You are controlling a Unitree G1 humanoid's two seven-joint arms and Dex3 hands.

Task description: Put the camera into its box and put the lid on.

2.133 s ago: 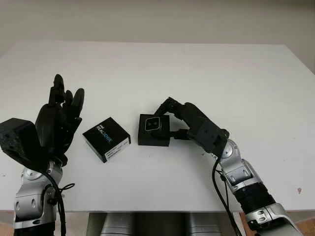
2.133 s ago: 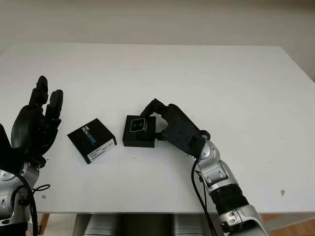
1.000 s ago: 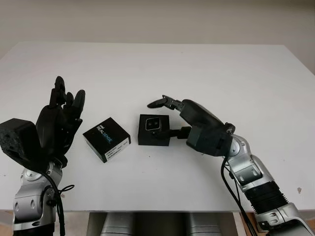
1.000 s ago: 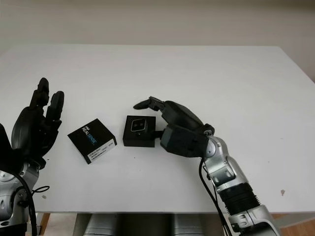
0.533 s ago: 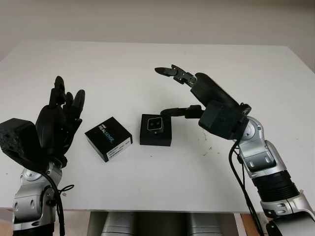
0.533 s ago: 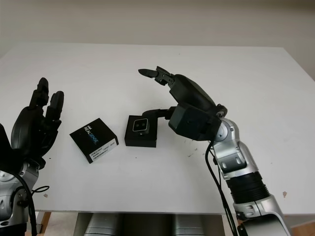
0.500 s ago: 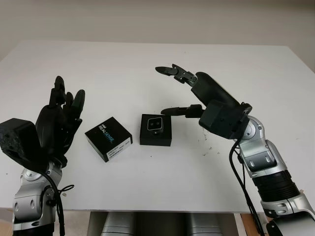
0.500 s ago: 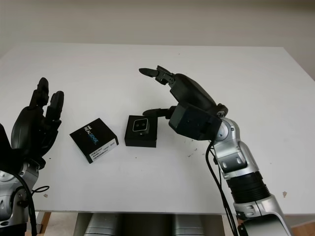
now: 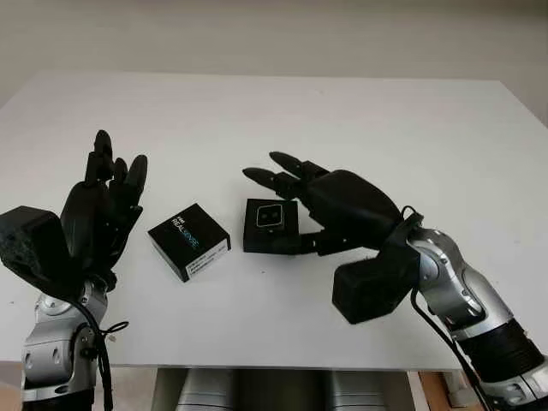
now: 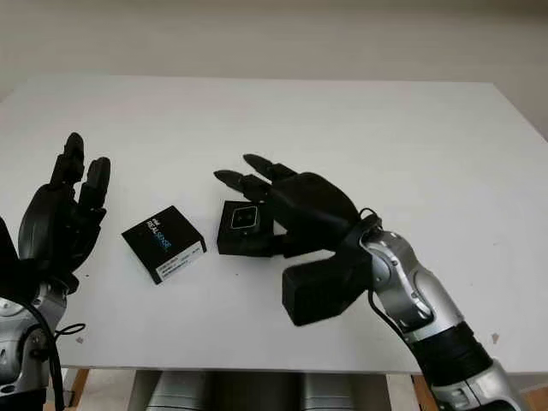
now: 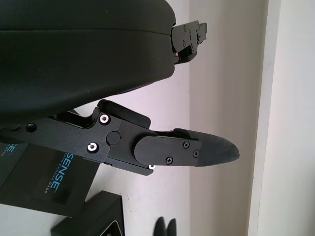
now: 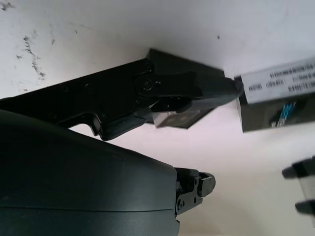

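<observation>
On the white table (image 9: pixel 411 128) sit two black things: one box (image 9: pixel 271 226) with the camera (image 9: pixel 270 217) face-up inside it, and one lid (image 9: pixel 188 241) printed REALSENSE, just beside the box at its nine o'clock, apart. My right hand (image 9: pixel 330 210) hovers against the box's three o'clock side, holding nothing. My left hand (image 9: pixel 98 210), raised at the lid's nine o'clock, is open and empty.

Matt black, seemingly cardboard lid (image 9: pixel 188 241); smooth white table (image 9: pixel 342 128); glossy camera (image 9: pixel 271 217) face.
</observation>
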